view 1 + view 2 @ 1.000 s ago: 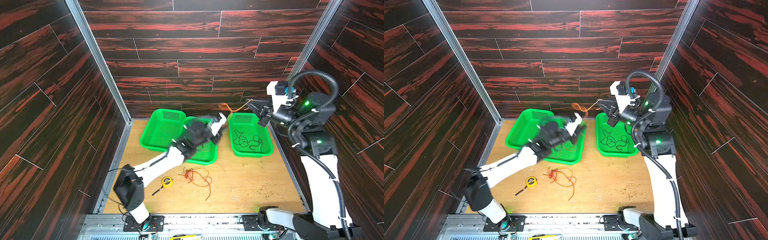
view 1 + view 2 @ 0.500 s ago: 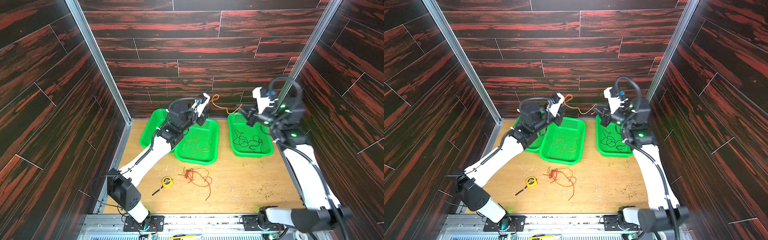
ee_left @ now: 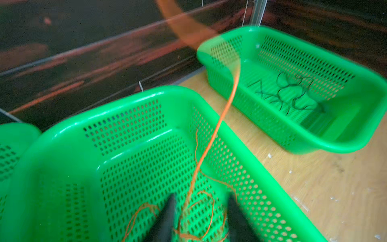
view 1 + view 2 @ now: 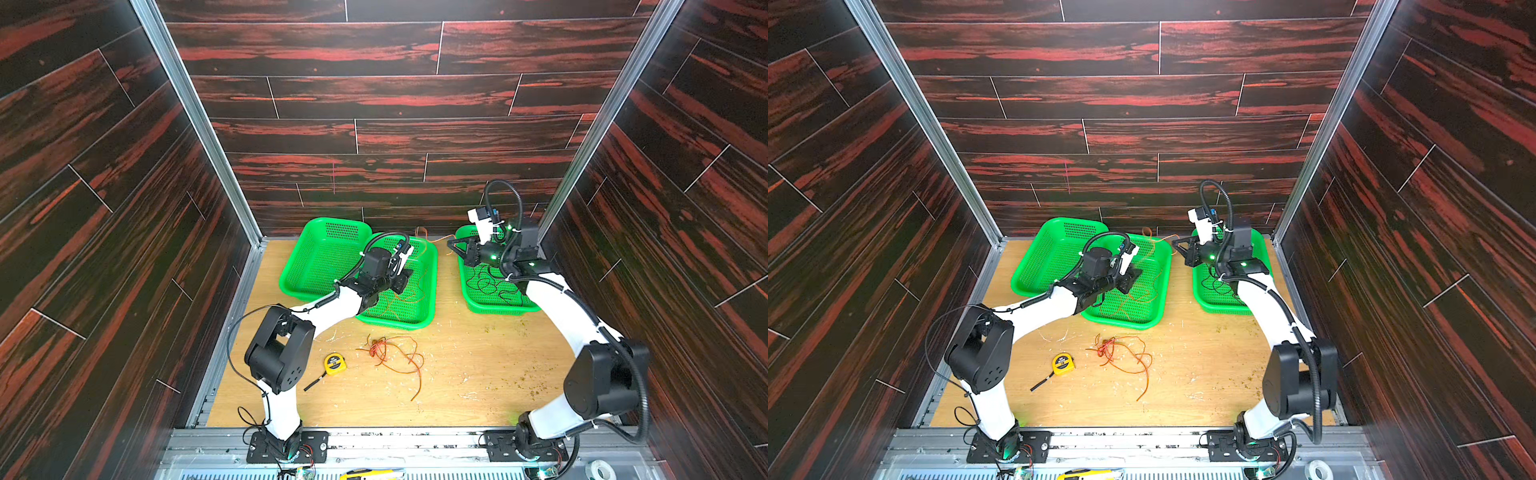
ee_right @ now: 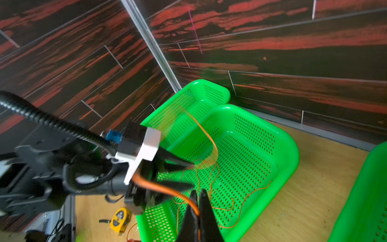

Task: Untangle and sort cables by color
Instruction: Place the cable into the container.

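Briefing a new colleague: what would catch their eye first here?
Three bright green baskets line the back wall. An orange cable runs from the shut right gripper into the middle basket, past the open left gripper. A red-orange tangle lies on the table in front.

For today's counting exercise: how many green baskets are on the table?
3. The left basket at the back, the middle basket next to it holding orange cable, the right basket apart, holding black cables. None seems hidden.
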You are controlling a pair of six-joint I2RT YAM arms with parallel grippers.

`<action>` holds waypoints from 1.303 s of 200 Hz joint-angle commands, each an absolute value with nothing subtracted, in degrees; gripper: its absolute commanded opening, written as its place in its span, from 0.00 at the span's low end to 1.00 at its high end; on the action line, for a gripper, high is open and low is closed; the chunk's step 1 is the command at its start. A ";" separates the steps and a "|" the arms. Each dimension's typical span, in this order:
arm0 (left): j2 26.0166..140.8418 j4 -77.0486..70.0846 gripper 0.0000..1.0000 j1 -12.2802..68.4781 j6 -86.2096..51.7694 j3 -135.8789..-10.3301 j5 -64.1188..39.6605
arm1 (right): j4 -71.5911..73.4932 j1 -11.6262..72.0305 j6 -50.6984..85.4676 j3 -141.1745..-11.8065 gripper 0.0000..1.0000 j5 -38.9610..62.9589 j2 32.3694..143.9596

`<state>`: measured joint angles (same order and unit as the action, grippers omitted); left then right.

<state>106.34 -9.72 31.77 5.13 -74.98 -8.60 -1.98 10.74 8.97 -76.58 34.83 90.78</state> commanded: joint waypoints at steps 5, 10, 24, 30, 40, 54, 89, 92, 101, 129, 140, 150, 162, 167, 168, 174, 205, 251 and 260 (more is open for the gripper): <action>102.10 1.33 0.70 31.46 10.58 -76.99 -6.68 | -4.80 11.11 11.61 -80.19 0.00 29.27 94.77; 101.23 3.12 0.71 31.42 11.45 -76.37 -6.99 | -5.55 11.09 11.85 -81.15 0.00 28.87 95.60; 98.02 7.30 0.73 31.42 13.27 -74.00 -8.43 | -8.44 11.20 12.61 -83.66 0.00 28.46 98.24; 96.62 8.98 0.74 31.46 13.76 -72.69 -9.43 | -9.33 11.29 12.70 -84.78 0.00 28.84 99.51; 94.11 9.92 0.75 31.51 13.17 -70.30 -9.16 | -9.95 12.01 12.06 -86.26 0.00 29.92 101.21; 90.07 8.72 0.76 31.44 11.74 -66.29 -8.11 | -10.58 14.43 9.31 -87.80 0.00 31.28 103.25; 79.49 2.23 0.83 31.46 7.09 -57.73 -6.14 | -18.02 21.67 3.32 -95.76 0.01 29.01 110.86; 78.68 2.39 0.83 31.46 6.84 -57.34 -5.93 | -18.09 22.22 3.19 -96.19 0.01 28.70 111.43; 76.51 3.91 0.83 31.46 6.45 -56.34 -5.33 | -18.09 23.42 3.03 -96.77 0.03 27.69 112.37; 70.07 7.64 0.83 31.49 4.40 -51.03 -4.48 | -18.51 24.61 5.43 -97.68 0.41 25.52 114.89; 67.77 8.27 0.83 31.49 3.42 -48.32 -5.05 | -21.85 24.54 4.68 -99.84 0.50 24.49 115.73; 66.04 8.50 0.83 31.64 2.85 -45.83 -6.11 | -24.45 24.55 3.32 -101.51 0.56 23.81 115.42; 64.60 8.96 0.81 31.98 2.51 -43.18 -7.20 | -25.97 24.46 1.36 -101.89 0.61 23.12 113.47; 64.13 9.03 0.81 32.30 2.38 -42.28 -7.43 | -26.33 24.42 0.67 -101.66 0.63 22.76 112.32; 64.06 9.04 0.80 32.37 2.38 -42.10 -7.45 | -26.39 24.38 0.47 -101.63 0.64 22.67 112.06; 63.75 9.28 0.80 32.78 2.33 -41.25 -7.74 | -26.62 24.40 -0.25 -101.25 0.68 22.44 110.46; 66.00 10.96 0.80 37.04 5.05 -40.87 -6.81 | -29.38 24.10 -3.03 -99.10 0.83 20.94 103.55; 75.56 11.36 0.79 42.78 10.25 -46.72 -6.55 | -27.62 23.91 -2.21 -84.76 0.84 16.60 89.27; 77.54 11.65 0.79 43.55 11.00 -47.86 -6.17 | -27.62 23.82 -1.60 -81.29 0.84 15.44 86.12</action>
